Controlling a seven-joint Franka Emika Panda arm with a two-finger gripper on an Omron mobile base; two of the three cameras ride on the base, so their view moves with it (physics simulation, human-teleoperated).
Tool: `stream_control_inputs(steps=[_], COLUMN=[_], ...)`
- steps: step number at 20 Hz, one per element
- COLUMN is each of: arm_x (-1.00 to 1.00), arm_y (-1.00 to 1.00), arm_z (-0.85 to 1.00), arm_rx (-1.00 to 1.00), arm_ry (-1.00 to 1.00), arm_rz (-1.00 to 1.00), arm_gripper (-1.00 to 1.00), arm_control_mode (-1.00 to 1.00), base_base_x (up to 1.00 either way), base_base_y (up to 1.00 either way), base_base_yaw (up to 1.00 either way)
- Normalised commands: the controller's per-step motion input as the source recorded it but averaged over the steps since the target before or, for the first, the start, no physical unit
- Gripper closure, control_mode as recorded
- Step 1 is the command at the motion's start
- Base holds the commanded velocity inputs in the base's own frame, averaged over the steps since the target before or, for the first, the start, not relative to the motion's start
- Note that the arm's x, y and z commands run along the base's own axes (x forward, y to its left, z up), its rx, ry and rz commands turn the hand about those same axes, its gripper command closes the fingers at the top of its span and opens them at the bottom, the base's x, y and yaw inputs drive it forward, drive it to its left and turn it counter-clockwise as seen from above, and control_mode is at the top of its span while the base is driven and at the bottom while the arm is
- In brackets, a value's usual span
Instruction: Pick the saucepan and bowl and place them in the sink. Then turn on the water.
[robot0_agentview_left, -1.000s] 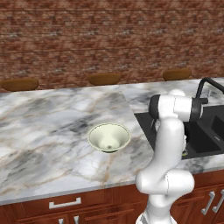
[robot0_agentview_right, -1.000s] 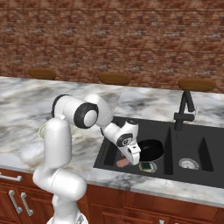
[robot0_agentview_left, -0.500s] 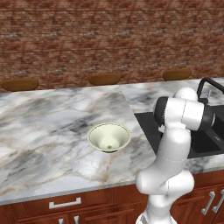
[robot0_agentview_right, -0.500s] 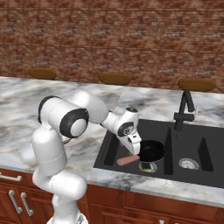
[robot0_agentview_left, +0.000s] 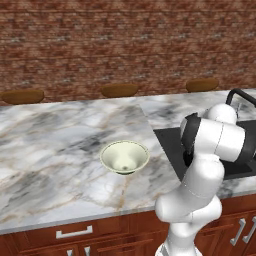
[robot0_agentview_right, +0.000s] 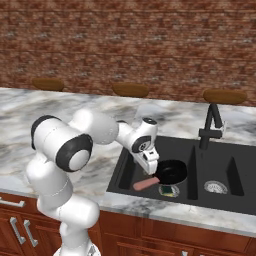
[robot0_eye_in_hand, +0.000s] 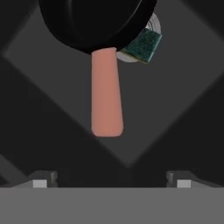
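From my seat, the first drop is still to come and the first pick is what I'm lining up. In the hand view my gripper (robot0_eye_in_hand: 112, 179) stands with its jaws spread wide and nothing between them, the two tips low at 7 and 5 o'clock. Just beyond them lies the saucepan (robot0_eye_in_hand: 94, 22), resting on the floor of the sink (robot0_eye_in_hand: 175, 109). Its pink handle runs straight down the frame, free end toward 6 o'clock at me, pan body at 12; that is the long axis. A green sponge (robot0_eye_in_hand: 142, 46) peeks out beside the pan at about 1 o'clock.

In the right base view the gripper (robot0_agentview_right: 150, 167) hangs over the left basin, just above the saucepan (robot0_agentview_right: 167, 172), whose handle points toward 8 o'clock, at the front left corner of the sink (robot0_agentview_right: 240, 197). The faucet (robot0_agentview_right: 211, 127) stands behind, with no stream running.

The bowl (robot0_agentview_left: 124, 157) sits upright on the desk (robot0_agentview_left: 50, 150), well apart from the sink, mouth up (so no real long axis to mind). I judge the next move is down to close on the pink handle; after that come a lift clear of the basin rim, a swing toward 9 o'clock, then a descent over the bowl's rim.
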Motion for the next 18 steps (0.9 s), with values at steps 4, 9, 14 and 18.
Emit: stream_control_inputs(steps=[4,9,14,18], arm_x=[-0.13,-0.16,-0.37,-0.49], arm_y=[0.24,0.20,0.23,0.20], arm_z=[0.62,0.68,0.37,0.32], arm_rx=[0.01,0.00,0.06,0.16], arm_ry=[-0.10,-0.11,-0.15,-0.23], arm_rz=[0.01,0.00,0.00,0.03], arm_gripper=[-1.00,-1.00,-1.00,-1.00], arm_control_mode=[-1.00,-1.00,-1.00,-1.00], base_base_x=[0.00,0.00,0.00,0.00], base_base_y=[0.00,0.00,0.00,0.00], base_base_yaw=[0.00,0.00,0.00,0.00])
